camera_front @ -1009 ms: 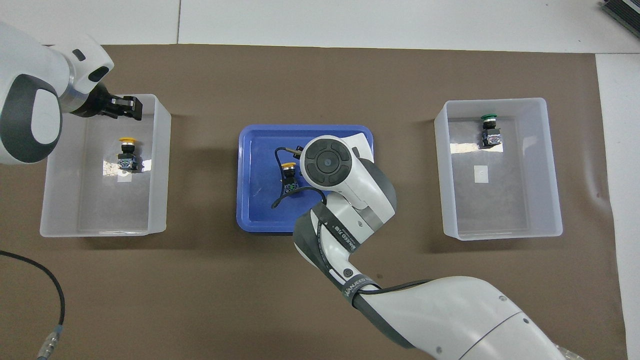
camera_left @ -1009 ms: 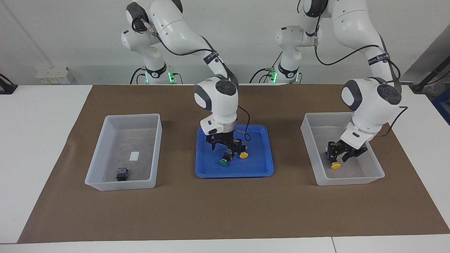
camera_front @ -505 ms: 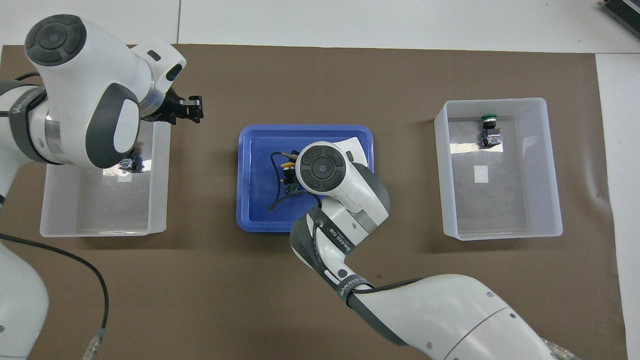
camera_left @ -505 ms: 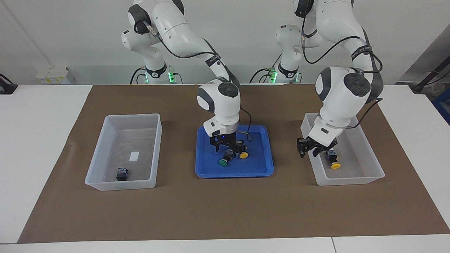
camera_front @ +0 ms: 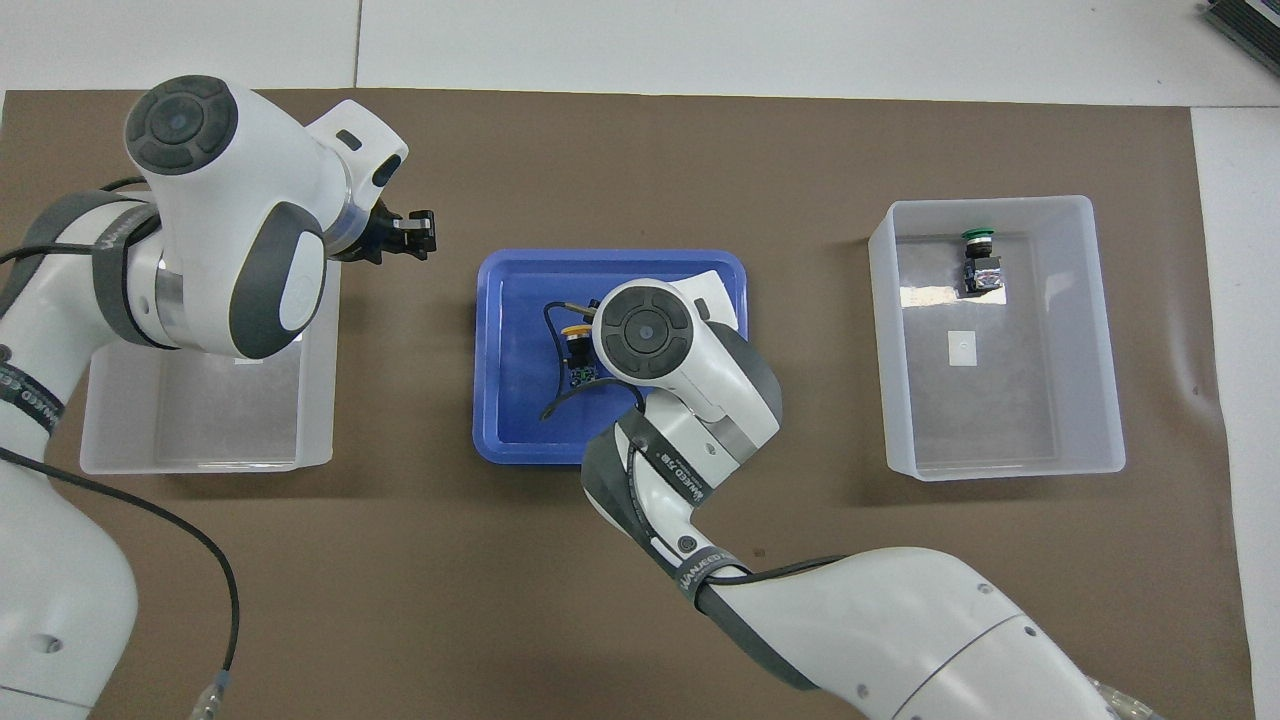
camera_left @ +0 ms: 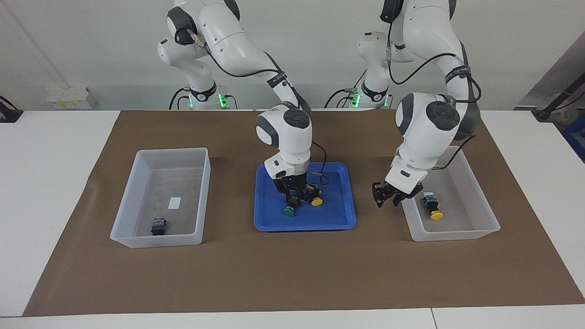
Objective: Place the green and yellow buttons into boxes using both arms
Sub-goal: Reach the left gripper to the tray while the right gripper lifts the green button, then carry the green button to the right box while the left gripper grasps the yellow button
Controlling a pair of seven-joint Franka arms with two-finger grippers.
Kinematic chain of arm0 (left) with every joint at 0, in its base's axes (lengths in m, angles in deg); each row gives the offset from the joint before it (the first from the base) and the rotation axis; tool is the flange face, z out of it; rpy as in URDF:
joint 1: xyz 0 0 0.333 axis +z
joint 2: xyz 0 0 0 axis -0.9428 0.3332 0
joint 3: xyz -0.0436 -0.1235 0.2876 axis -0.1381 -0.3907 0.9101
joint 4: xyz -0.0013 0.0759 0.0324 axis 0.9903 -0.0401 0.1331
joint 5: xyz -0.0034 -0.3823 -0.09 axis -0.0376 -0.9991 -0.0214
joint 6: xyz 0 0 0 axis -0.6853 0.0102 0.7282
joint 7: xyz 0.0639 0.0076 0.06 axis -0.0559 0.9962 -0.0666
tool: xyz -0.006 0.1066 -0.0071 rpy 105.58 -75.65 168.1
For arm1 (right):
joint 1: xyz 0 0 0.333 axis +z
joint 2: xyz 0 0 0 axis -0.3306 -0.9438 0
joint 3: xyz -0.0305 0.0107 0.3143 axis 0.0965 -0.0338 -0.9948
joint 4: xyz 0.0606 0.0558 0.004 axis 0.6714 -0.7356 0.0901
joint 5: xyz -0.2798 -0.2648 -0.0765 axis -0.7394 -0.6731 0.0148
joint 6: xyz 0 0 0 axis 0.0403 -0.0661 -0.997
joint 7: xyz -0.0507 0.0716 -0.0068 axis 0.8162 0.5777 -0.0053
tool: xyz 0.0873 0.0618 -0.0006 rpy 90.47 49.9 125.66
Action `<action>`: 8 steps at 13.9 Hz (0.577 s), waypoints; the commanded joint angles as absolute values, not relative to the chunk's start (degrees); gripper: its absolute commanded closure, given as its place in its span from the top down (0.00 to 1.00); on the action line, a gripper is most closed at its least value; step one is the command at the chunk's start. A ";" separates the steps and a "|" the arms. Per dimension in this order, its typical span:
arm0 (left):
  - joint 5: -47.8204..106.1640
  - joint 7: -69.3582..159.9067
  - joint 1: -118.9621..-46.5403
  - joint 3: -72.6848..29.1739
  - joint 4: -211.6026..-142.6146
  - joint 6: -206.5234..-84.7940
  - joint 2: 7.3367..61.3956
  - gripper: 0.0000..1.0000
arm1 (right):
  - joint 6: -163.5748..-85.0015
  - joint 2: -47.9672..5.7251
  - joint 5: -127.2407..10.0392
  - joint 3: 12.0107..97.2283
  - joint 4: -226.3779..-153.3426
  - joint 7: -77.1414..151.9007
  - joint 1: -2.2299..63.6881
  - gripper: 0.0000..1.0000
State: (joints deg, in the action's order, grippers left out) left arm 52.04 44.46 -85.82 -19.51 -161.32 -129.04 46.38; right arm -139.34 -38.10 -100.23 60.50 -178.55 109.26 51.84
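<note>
Reaching down into the blue tray point(camera_left: 340, 219), the right gripper point(camera_left: 294, 199) was clenched on the body of a green-capped button point(camera_left: 289, 209) in the facing view, with a yellow-capped button point(camera_left: 316, 201) just beside it on the tray floor, toward the left arm's end. The left gripper point(camera_left: 386, 195) hung empty over the brown mat point(camera_left: 292, 274), between the tray and the box point(camera_left: 484, 228) at the left arm's end of the table; its fingertips stood apart. A second yellow-capped button point(camera_left: 432, 208) lay inside that box, near the left gripper. The other box point(camera_left: 125, 214), well apart from both grippers at the right arm's end, held a second green-capped button point(camera_left: 158, 225), seen here only as a dark body.

From overhead, the right arm's wrist point(camera_front: 650, 335) covered its gripper and the green cap; only the yellow-capped button point(camera_front: 578, 355) showed beside it in the blue tray point(camera_front: 510, 440). The left gripper point(camera_front: 408, 236) hung over bare mat point(camera_front: 640, 160) between the tray and its box point(camera_front: 200, 450), whose button was hidden under the arm. In the other box point(camera_front: 1100, 400), the green cap point(camera_front: 978, 238) pointed away from the robots.
</note>
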 commanded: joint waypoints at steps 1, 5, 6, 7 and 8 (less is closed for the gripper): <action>52.46 41.56 -87.76 -18.90 -165.20 -132.43 44.96 0.52 | -133.98 -33.22 -100.10 60.24 -178.57 102.02 48.59 0.00; 52.46 37.00 -91.18 -18.90 -165.73 -132.87 45.22 0.52 | -126.67 -26.89 -100.00 60.24 -179.62 90.94 43.40 0.00; 52.46 35.59 -92.32 -18.90 -166.08 -134.09 45.31 0.52 | -125.27 -25.39 -100.00 60.24 -180.49 87.77 41.65 0.00; 52.46 34.62 -93.38 -18.90 -167.13 -135.41 45.40 0.52 | -124.47 -23.90 -99.91 60.24 -181.55 84.52 40.06 0.00; 52.46 34.35 -94.78 -18.90 -168.10 -136.90 45.49 0.52 | -124.03 -22.41 -99.91 60.24 -182.95 81.36 38.31 0.00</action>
State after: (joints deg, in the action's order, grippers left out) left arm 52.04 36.34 -92.10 -19.72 -164.70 -133.34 46.39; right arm -124.26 -26.01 -100.18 60.93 -178.72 86.79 41.35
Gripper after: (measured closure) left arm 0.476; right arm 0.604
